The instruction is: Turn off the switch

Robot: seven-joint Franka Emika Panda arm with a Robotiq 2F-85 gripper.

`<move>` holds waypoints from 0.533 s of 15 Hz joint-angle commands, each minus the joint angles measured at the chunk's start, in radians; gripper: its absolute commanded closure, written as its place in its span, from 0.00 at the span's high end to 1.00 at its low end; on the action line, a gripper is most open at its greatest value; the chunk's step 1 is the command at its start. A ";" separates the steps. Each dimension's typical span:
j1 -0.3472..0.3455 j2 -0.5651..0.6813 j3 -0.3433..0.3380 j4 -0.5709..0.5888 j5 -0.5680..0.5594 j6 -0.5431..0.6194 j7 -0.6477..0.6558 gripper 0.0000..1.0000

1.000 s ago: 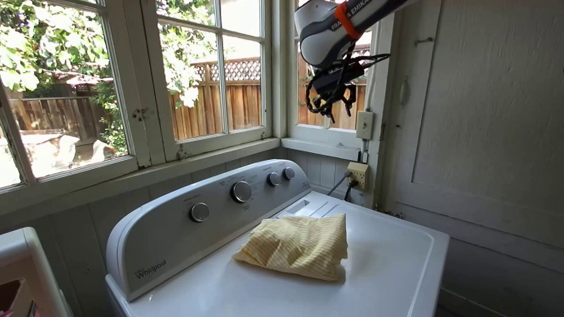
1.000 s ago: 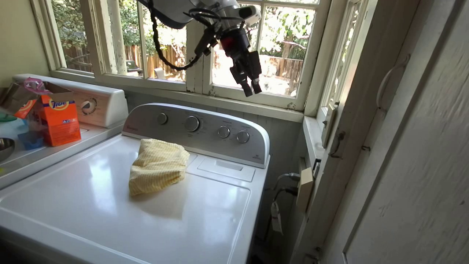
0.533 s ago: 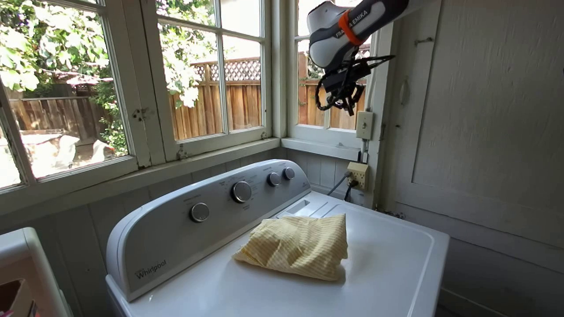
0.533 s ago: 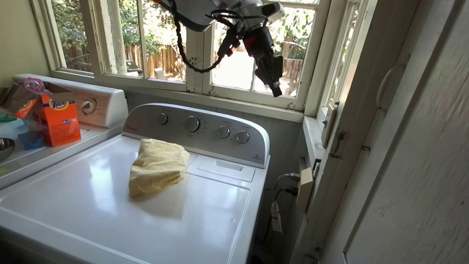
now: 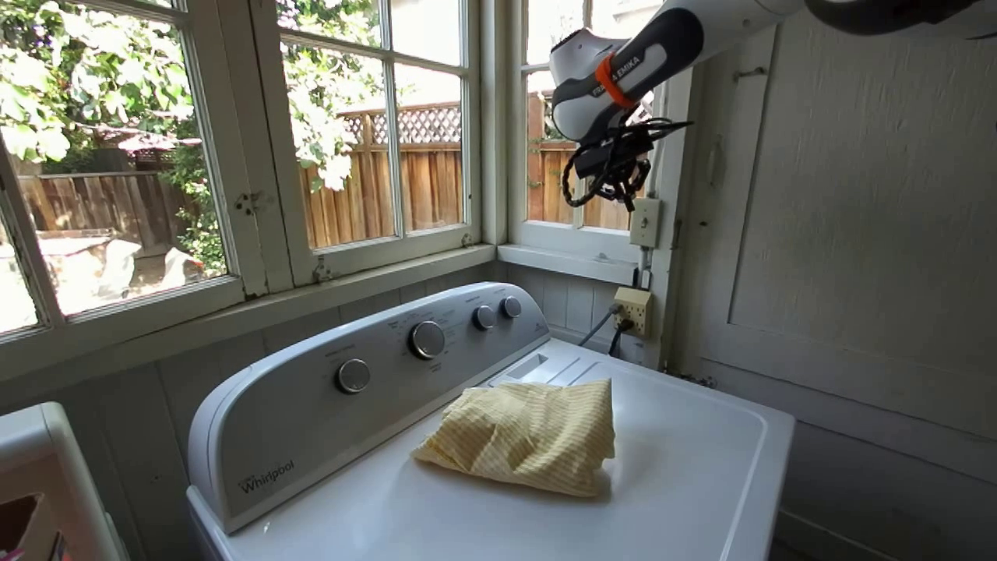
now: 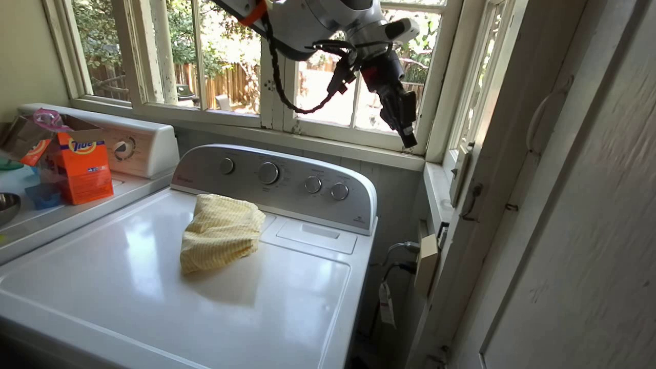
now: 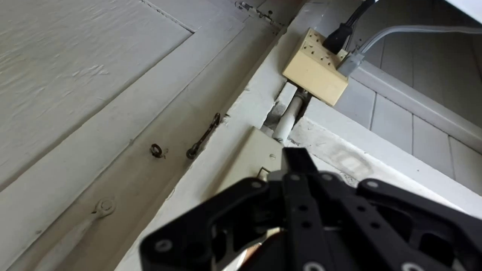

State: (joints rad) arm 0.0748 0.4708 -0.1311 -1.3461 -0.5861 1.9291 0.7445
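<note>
The end effector has its fingers together, the tips meeting in one dark block in the wrist view, and it slants downward from the white and grey arm, which wears an orange band. Near the tips is the switch, an off-white plate, taller than wide, fixed to the white frame beside a window; the tips hide part of it in the wrist view, while an exterior view shows the two apart. Its small toggle juts outward, though whether it is flipped up or down cannot be told. Below the switch, a short white pipe leads to a cream outlet box, with a black plug and a grey plug pushed in. Lower down stands a white Whirlpool machine with four round dials, and a rumpled yellow striped cloth lies on its top in both exterior views. In an exterior view, an orange Tide box stands on the neighbouring white appliance. Outside are a wooden fence and leafy trees.
</note>
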 commanded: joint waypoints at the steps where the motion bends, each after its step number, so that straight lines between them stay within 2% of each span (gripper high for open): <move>1: -0.001 0.071 -0.028 0.086 0.024 -0.001 0.069 0.00; 2: -0.002 0.082 -0.032 0.104 0.039 -0.013 0.091 0.00; 3: 0.006 0.039 -0.030 0.045 0.015 -0.002 0.046 0.01; 8: 0.000 0.066 -0.036 0.080 0.027 -0.001 0.064 0.00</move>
State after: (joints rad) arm 0.0708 0.5324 -0.1583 -1.2746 -0.5722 1.9291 0.8207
